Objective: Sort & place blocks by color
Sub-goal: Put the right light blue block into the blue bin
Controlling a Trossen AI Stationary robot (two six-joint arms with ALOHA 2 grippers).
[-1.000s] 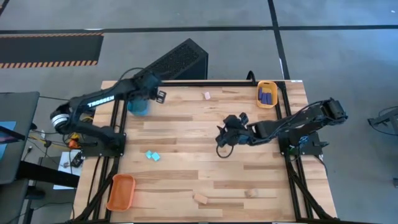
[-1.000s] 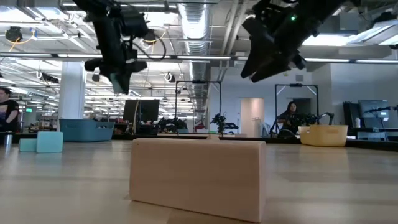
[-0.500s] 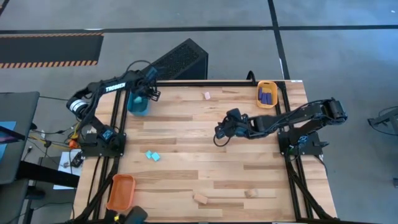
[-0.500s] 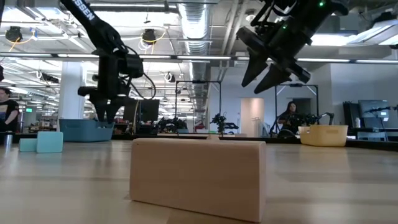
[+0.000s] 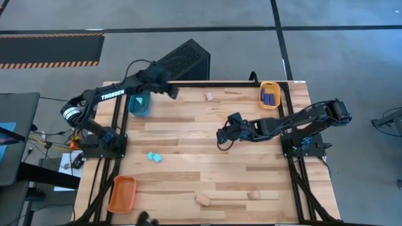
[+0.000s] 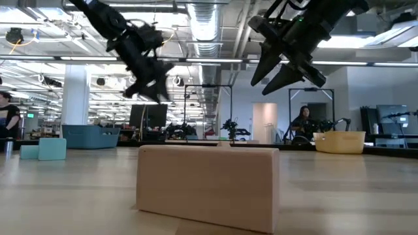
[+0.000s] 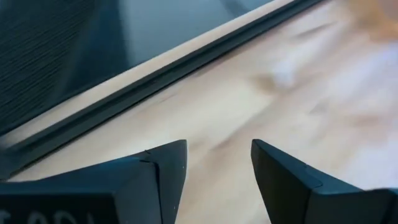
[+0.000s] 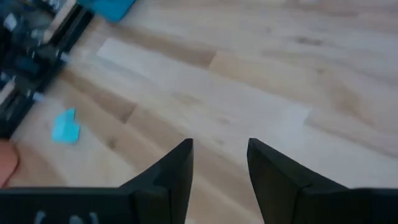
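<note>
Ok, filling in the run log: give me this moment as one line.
left gripper: open, empty, beside teal tray | right gripper: open, empty, mid-table | cyan blocks: loose | tan blocks: loose

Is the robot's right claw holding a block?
No, the right gripper is open with only bare table showing between its fingers, and the cyan blocks lie apart from it.

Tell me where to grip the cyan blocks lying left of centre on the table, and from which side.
Come straight down on the cyan blocks with the open right gripper, the nearer one. The high view suggests two touching each other, so take the outer one by its free side faces; the table around them looks bare.
</note>
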